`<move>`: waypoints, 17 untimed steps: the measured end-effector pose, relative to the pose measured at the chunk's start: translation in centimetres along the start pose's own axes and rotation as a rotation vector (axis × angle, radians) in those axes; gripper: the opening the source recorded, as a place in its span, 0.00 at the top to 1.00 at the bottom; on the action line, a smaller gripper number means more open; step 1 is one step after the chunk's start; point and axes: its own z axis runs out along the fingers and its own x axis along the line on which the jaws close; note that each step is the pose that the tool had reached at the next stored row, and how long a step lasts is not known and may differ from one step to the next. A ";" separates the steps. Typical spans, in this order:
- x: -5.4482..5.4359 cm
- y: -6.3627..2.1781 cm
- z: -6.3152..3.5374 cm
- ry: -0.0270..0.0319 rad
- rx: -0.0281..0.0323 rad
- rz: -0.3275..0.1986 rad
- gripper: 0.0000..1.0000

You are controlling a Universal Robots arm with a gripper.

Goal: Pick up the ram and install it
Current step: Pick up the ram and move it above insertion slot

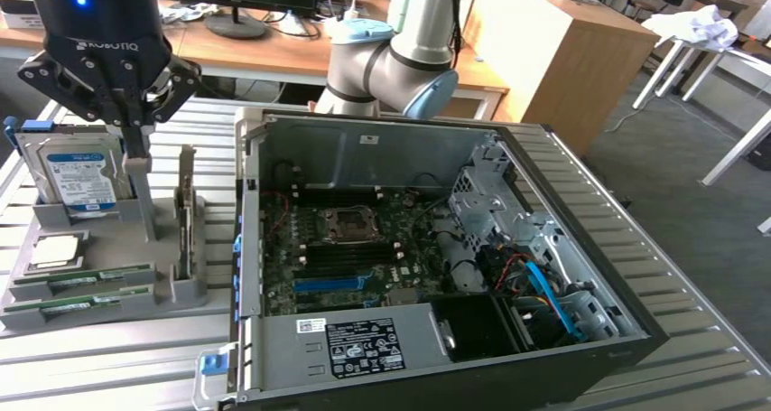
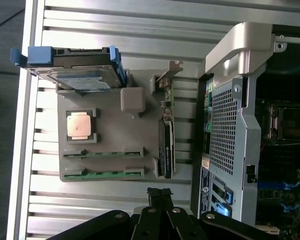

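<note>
Slatted metal tabletop (image 1: 121,361) carries everything. Biggest on it is the open PC case (image 1: 361,144), lying on its side w/ motherboard exposed, on the exterior view's right. The arm (image 1: 385,63) rises behind the case.

On the exterior view's left, just beside the case, sits a grey parts holder (image 1: 181,294) (image 2: 110,132). At its far end a silver hard drive (image 1: 82,178) (image 2: 80,80) stands upright w/ a white-blue label. A taller grey card (image 1: 184,212) (image 2: 166,145) stands on edge along the holder's case side. A CPU (image 1: 58,248) (image 2: 80,125) lies flat mid-holder.

The ram (image 1: 90,278) (image 2: 102,154) lies on edge in a slot at the holder's near end. A second ram stick (image 1: 85,304) (image 2: 102,174) sits in the next slot, parallel. Neither is touched.

Pincer (image 1: 136,163) (image 2: 159,194) has its fingers pressed together, narrow, holding nothing. In the exterior view it hangs over the holder btwn hard drive and card, apart from the ram.
</note>
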 end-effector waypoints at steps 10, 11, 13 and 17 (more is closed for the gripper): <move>0.0 0.00 0.00 0.0009 -0.0006 -0.022 0.89; 0.0 0.00 0.00 0.0010 -0.0006 -0.024 0.89; 0.0 0.00 0.00 0.0012 -0.0006 -0.028 0.89; 0.0 0.00 0.00 0.0014 -0.0008 -0.035 0.89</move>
